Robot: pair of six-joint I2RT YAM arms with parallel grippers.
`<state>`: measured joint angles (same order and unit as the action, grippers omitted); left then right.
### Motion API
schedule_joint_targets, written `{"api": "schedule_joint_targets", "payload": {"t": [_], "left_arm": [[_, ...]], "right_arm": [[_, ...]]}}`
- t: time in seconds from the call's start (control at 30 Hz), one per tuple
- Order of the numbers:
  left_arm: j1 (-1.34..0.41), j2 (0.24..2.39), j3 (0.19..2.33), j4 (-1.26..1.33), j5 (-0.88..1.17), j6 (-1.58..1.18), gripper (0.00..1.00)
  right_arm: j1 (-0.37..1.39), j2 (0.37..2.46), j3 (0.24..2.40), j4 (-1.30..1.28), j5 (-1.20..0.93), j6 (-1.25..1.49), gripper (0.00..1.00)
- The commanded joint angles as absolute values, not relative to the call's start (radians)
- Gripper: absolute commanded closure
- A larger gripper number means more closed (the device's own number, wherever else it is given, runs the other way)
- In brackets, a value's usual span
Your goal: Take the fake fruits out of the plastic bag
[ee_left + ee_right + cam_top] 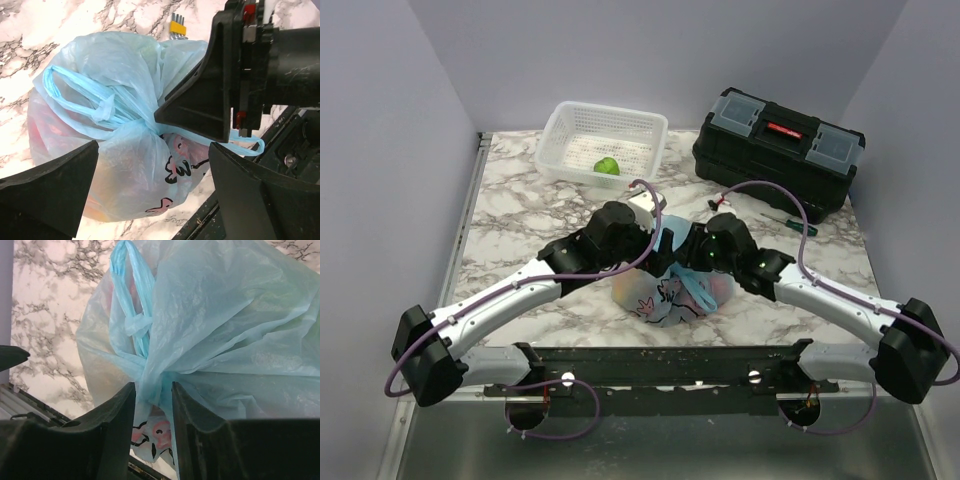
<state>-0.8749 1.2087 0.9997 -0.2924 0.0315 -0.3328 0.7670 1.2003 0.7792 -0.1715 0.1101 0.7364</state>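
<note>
The light-blue plastic bag (670,290) lies mid-table with its neck knotted, its loop handles (75,95) lying flat and its pink cartoon print facing the near edge. The fake fruits show only as dim red and orange tints (45,127) through the plastic. My left gripper (154,150) stands wide open, one finger on each side of the bag's body. My right gripper (153,387) has its jaws a little apart, with the bunched neck of the bag (155,375) between them. Seen from the left wrist, its black finger (200,100) points at the knot.
At the back left stands a white lattice basket (570,130) holding a light-green fruit (607,166). A black toolbox (778,150) sits at the back right, with a screwdriver (790,222) in front of it. Yellow hex keys (177,26) lie behind the bag. A black rail (660,365) runs along the near edge.
</note>
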Motion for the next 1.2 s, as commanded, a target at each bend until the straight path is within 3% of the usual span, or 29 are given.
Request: {"api": "schedule_joint_targets", "payload": {"t": [0.0, 0.17, 0.23, 0.3, 0.4, 0.57, 0.8, 1.17], "left_arm": [[-0.881, 1.204, 1.01, -0.278, -0.016, -0.334, 0.09], [-0.881, 1.229, 1.036, -0.301, 0.043, -0.31, 0.08], [-0.881, 1.252, 1.058, -0.328, 0.052, -0.314, 0.08], [-0.881, 1.264, 1.064, -0.336, 0.067, -0.319, 0.08], [-0.881, 1.278, 1.07, -0.341, 0.094, -0.324, 0.09], [-0.882, 1.348, 1.108, -0.396, 0.149, -0.324, 0.12], [-0.885, 1.466, 1.197, -0.5, 0.179, -0.313, 0.28], [-0.894, 1.505, 1.223, -0.535, 0.115, -0.293, 0.64]], "right_arm": [[0.77, 1.254, 0.781, -0.134, 0.082, 0.754, 0.59], [0.77, 1.3, 0.811, -0.169, 0.121, 0.801, 0.58], [0.77, 1.305, 0.812, -0.169, 0.114, 0.804, 0.69], [0.77, 1.296, 0.813, -0.172, 0.119, 0.811, 0.87], [0.769, 1.249, 0.798, -0.176, 0.167, 0.822, 0.99], [0.77, 1.143, 0.757, -0.15, 0.222, 0.827, 0.99], [0.77, 1.067, 0.722, -0.1, 0.215, 0.826, 0.99], [0.77, 1.064, 0.714, -0.101, 0.196, 0.822, 0.99]]}}
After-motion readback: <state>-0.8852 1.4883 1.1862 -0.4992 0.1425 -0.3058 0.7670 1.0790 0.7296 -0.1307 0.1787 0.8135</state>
